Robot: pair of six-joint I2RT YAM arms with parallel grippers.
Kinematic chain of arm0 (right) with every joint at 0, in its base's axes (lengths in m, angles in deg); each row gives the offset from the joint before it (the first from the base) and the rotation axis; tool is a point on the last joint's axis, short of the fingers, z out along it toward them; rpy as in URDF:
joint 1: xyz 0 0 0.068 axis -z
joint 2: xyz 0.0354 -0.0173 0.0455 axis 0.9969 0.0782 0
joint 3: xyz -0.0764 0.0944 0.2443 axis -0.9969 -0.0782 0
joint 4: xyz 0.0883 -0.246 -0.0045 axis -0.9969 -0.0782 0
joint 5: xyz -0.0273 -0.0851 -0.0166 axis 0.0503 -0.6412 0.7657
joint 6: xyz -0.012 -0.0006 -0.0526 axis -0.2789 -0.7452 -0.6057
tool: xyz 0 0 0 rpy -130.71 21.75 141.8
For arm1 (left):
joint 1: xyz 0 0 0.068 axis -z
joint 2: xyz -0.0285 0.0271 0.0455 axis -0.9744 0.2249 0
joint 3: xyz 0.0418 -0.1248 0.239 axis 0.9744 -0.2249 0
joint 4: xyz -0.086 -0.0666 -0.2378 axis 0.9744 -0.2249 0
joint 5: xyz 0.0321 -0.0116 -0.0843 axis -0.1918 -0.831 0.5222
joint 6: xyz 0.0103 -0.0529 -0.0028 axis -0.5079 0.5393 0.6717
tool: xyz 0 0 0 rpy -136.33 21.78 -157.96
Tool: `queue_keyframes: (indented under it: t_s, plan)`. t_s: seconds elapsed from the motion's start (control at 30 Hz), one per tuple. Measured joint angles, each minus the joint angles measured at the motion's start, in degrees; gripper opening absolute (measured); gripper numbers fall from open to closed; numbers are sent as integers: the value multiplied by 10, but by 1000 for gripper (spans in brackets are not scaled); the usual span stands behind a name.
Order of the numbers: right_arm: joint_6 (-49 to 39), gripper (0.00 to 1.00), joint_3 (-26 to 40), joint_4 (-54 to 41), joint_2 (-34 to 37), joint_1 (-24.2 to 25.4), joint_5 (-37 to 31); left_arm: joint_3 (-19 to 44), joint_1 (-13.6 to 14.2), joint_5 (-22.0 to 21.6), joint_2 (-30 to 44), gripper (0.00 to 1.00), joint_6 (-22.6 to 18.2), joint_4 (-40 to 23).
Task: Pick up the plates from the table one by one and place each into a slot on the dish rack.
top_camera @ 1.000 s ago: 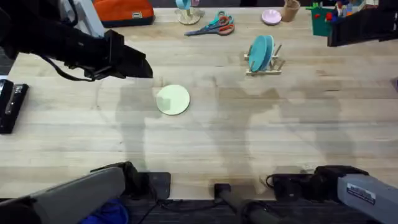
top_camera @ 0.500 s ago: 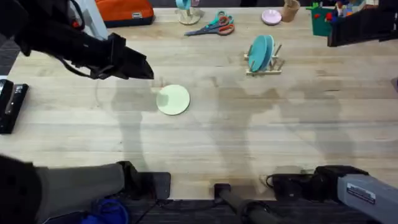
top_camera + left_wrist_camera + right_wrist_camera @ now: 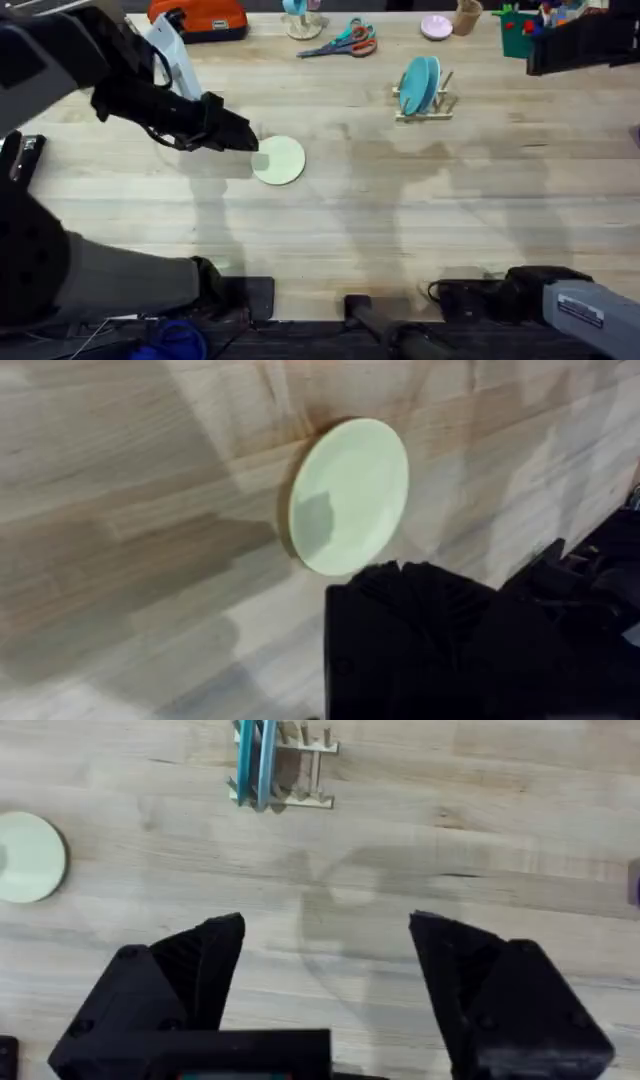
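A pale cream-yellow plate (image 3: 279, 160) lies flat on the wooden table (image 3: 400, 210), left of the middle. My left gripper (image 3: 245, 140) hangs low just off its upper left rim, and the left wrist view shows that plate (image 3: 350, 495) close ahead. Two teal plates (image 3: 420, 84) stand upright in slots of the small wooden dish rack (image 3: 443, 102) at the back right. My right gripper (image 3: 325, 935) is open, holds nothing and hovers high over bare table, with the rack (image 3: 300, 755) and the cream plate (image 3: 28, 857) far off.
Along the back edge are an orange case (image 3: 198, 18), scissors (image 3: 350, 40), a small pink dish (image 3: 436, 27) and a wooden cup (image 3: 466, 15). A green bin of small coloured things sits at the back right. A black device (image 3: 15, 170) lies at the left edge.
My left arm has swung toward me and to the right, bringing its gripper down beside the cream plate's rim. The plates and the rack have not moved.
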Motion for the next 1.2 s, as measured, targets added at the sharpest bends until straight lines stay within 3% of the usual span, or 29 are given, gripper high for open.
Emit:
queue_keyframes:
  t_s: [0.47,0.73,1.2]
  plan:
    - [0,993,0,0,0,0,0,-46,0,-3,102,41,0,106]
    - [0,993,0,0,0,0,0,-46,-4,26,129,41,10,123]
    - [0,995,0,0,0,0,0,-46,-4,29,130,41,18,126]
